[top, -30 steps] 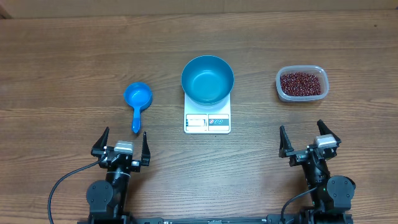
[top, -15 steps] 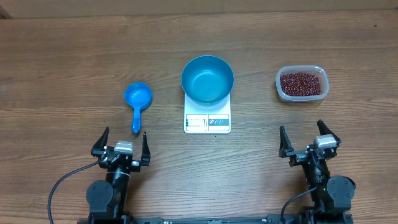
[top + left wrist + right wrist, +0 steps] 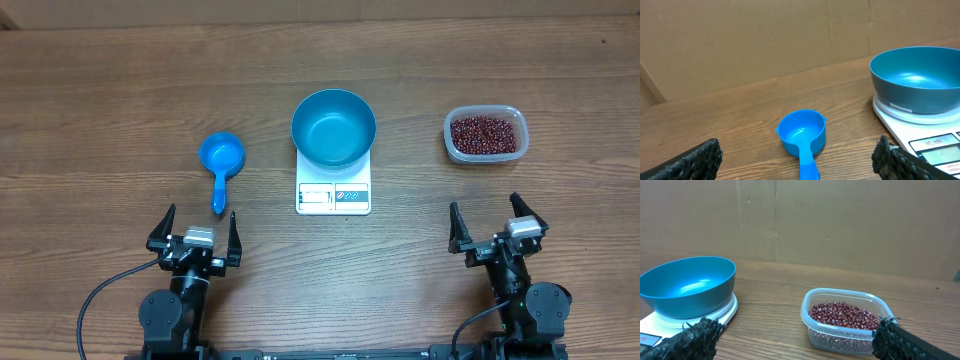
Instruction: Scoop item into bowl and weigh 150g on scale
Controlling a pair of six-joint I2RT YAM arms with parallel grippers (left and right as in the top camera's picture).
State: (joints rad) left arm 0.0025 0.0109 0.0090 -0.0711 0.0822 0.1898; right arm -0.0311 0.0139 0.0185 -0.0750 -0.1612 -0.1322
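Note:
A deep blue bowl (image 3: 334, 128) (image 3: 917, 80) (image 3: 687, 286), with nothing inside it, stands on the white scale (image 3: 333, 192) (image 3: 940, 147) (image 3: 715, 315) at mid-table. Dark red-brown beans, the item (image 3: 485, 134) (image 3: 842, 315), fill a clear plastic tub (image 3: 484, 152) (image 3: 840, 335) at the right. A small blue handled scoop (image 3: 221, 160) (image 3: 802, 134) lies left of the scale, handle toward me. My left gripper (image 3: 194, 234) (image 3: 797, 160) stands open just short of the scoop's handle, holding nothing. My right gripper (image 3: 497, 228) (image 3: 795, 340) is open in front of the tub, holding nothing.
A brown cardboard wall (image 3: 765, 35) (image 3: 840, 220) closes off the far side of the wooden table (image 3: 100, 100). Bare wood lies between scoop, scale and tub.

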